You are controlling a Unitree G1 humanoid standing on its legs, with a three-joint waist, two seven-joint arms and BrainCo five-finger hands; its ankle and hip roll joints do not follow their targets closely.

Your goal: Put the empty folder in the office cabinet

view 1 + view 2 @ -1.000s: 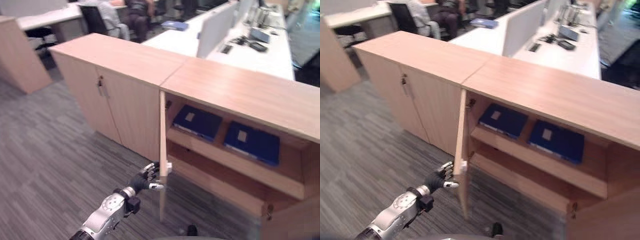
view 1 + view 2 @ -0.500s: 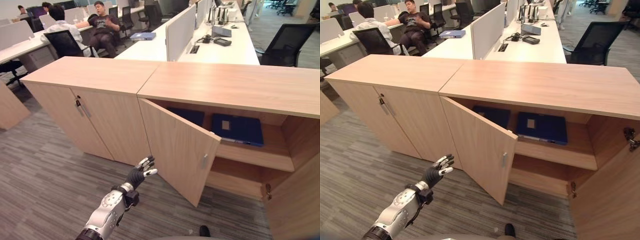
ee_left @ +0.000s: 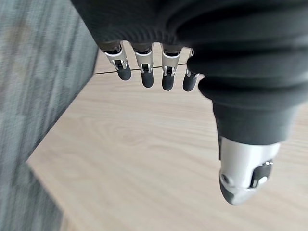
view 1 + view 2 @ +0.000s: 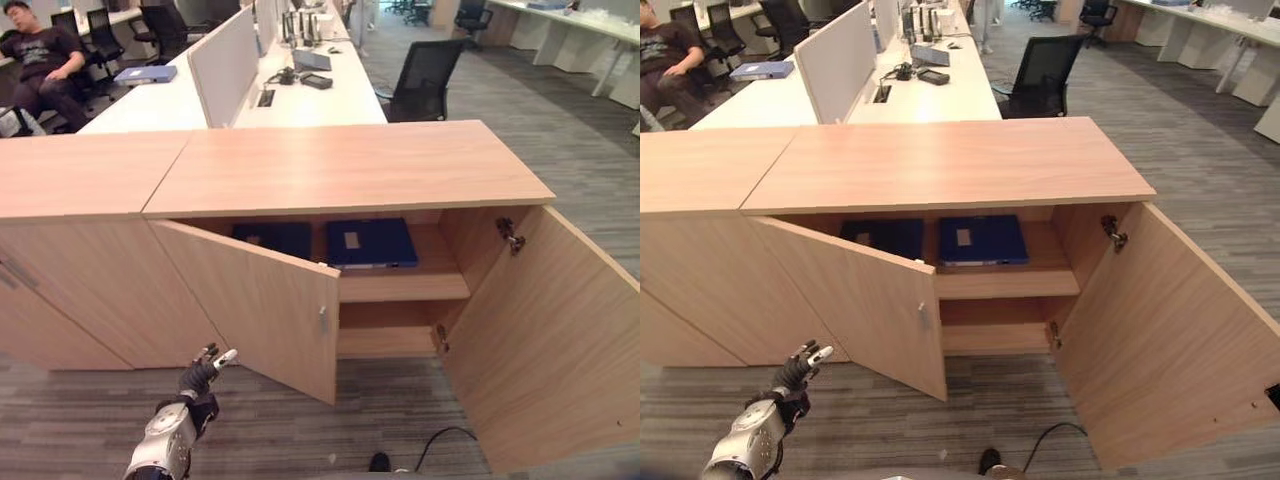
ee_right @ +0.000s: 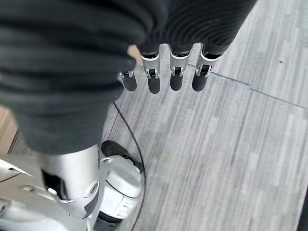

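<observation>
The wooden office cabinet (image 4: pixel 340 165) stands in front of me with both doors open. Its left door (image 4: pixel 255 305) hangs about halfway out and its right door (image 4: pixel 545 340) is swung wide. Two blue folders lie flat on the upper shelf, one at the middle (image 4: pixel 372 242) and one partly hidden behind the left door (image 4: pixel 275 238). The lower shelf (image 4: pixel 385 340) looks bare. My left hand (image 4: pixel 197 378) hovers low by the left door's outer face, open, touching nothing. My right hand (image 5: pixel 153 79) hangs over the carpet with straight fingers and holds nothing.
A shut cabinet of the same wood (image 4: pixel 70 300) joins on at the left. Behind are white desks with a divider, a black office chair (image 4: pixel 425 75), another blue folder on a desk (image 4: pixel 145 73) and a seated person (image 4: pixel 35 60). Grey carpet lies in front.
My view has swung round to face the cabinet. The left door has swung from edge-on to half shut, and my left hand has come off its edge and dropped lower left.
</observation>
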